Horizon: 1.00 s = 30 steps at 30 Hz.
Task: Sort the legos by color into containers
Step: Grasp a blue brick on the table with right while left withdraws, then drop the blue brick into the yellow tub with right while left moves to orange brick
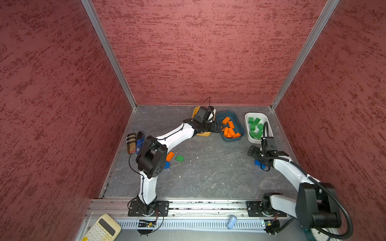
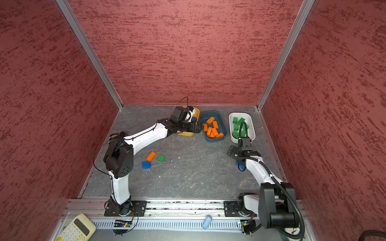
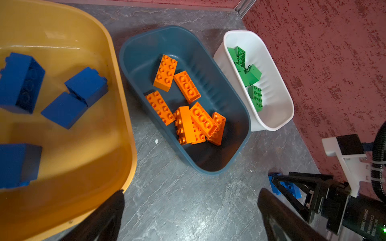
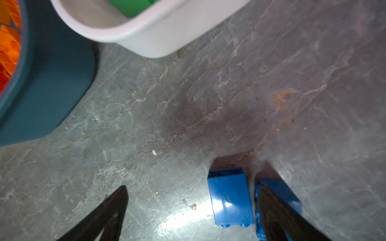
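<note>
Three containers stand in a row at the back. The yellow tub (image 3: 73,158) (image 1: 196,111) holds several blue legos (image 3: 85,83). The teal tub (image 3: 146,43) (image 1: 228,115) holds orange legos (image 3: 165,73), and the white tub (image 3: 275,116) (image 1: 256,116) holds green legos (image 3: 254,98). My left gripper (image 3: 191,192) (image 1: 218,127) hangs open and empty over the gap between the yellow and teal tubs. My right gripper (image 4: 191,186) (image 1: 251,152) is open low over the table. One blue lego (image 4: 229,196) lies between its fingers; a second blue lego (image 4: 281,192) lies partly under one finger.
Loose orange (image 2: 151,156), green (image 2: 161,158) and blue (image 2: 146,164) legos lie by the left arm's elbow. Dark blue pen-like items (image 1: 140,141) and a striped case (image 1: 131,143) lie along the left wall. A calculator (image 1: 102,228) sits past the front rail.
</note>
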Each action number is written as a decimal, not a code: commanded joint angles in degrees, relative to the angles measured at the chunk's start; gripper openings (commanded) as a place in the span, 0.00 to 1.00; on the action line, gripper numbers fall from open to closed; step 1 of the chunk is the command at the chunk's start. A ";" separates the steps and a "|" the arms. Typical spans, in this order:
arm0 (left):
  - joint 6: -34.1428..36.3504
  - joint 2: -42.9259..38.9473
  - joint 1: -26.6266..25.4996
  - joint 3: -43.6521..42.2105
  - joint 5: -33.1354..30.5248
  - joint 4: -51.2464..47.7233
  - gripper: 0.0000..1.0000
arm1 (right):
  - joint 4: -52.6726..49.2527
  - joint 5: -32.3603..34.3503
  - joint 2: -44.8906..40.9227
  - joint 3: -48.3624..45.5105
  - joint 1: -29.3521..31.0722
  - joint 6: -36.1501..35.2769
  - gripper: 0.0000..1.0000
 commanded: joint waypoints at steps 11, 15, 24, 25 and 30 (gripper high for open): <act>-0.17 -8.75 0.95 -10.64 -3.60 2.36 1.00 | -4.11 -5.73 6.56 4.80 1.10 -4.80 0.88; -0.01 -8.83 1.02 -10.53 -3.86 1.26 0.99 | -1.99 -10.54 5.35 4.37 2.64 -5.54 0.87; -0.43 -9.21 0.97 -11.49 -4.65 0.61 0.99 | -5.44 2.89 7.72 4.74 3.08 -2.22 0.83; -0.44 -9.19 1.00 -11.50 -4.83 0.59 1.00 | -5.94 4.13 8.41 4.87 3.40 -1.86 0.81; -0.53 -9.10 0.98 -11.73 -5.51 0.08 1.00 | -5.99 4.46 10.83 5.28 6.08 -1.44 0.64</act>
